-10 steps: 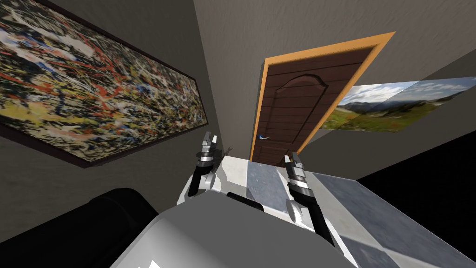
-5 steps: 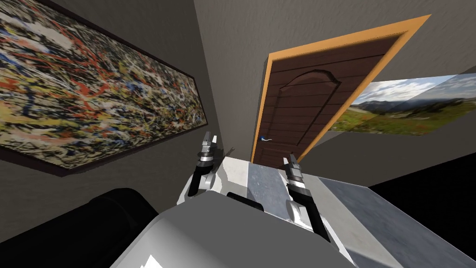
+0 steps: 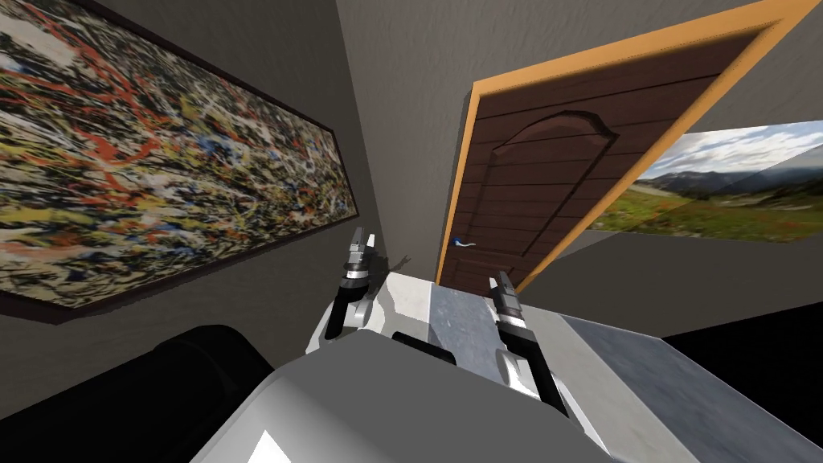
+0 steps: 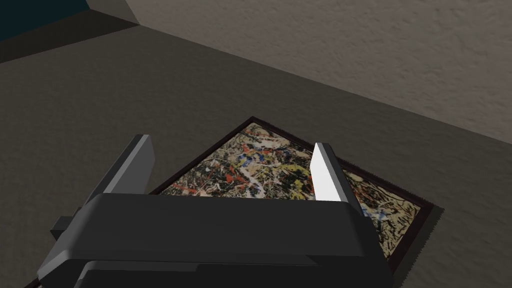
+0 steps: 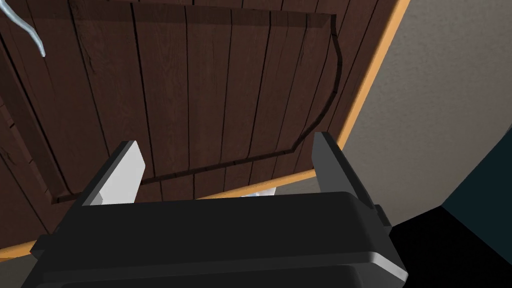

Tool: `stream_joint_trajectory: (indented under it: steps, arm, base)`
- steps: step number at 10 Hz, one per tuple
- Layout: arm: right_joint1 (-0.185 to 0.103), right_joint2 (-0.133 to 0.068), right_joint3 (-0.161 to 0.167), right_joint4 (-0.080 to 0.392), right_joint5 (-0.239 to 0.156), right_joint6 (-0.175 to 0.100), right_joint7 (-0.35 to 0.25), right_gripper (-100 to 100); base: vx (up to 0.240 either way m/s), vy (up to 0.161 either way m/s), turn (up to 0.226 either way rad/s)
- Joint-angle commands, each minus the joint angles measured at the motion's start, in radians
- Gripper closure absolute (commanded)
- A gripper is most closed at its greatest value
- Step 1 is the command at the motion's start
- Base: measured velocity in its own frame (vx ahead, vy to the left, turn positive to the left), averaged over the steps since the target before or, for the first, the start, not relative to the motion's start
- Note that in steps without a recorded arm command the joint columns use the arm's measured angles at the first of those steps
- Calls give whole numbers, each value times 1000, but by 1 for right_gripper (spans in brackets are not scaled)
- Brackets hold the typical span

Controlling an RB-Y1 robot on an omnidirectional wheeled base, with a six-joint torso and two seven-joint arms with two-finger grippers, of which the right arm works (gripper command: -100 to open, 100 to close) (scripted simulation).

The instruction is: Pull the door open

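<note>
Dark wood door [image 3: 530, 193] sits shut in its orange frame [image 3: 456, 209], ahead of me. Handle [image 3: 460, 240] at door's left edge, well apart from my right gripper [image 3: 500, 279], fingers spread, empty. Left gripper [image 3: 362, 237] also spread, near the painting [image 3: 161, 153].

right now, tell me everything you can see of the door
The door is dark brown, drawn as wooden planks with a raised arch-topped panel, and is set in an orange frame. It looks shut, flush in that frame. A small silvery lever handle sits near its left edge. Nothing touches it: the right gripper points at it, open, short of the surface.
</note>
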Motion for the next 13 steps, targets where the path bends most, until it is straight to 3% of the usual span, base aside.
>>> stream_joint_trajectory:
  steps: [1,12,13]
  arm:
    - [-8,-4,-3,34,-3,-2,-6,-100]
    - [-53,-40,-23,257,-24,-24,-47,-100]
    - [-61,-46,-27,296,-28,-27,-54,-100]
  base:
    - [100,14,47]
    - [102,5,47]
    - [150,-9,79]
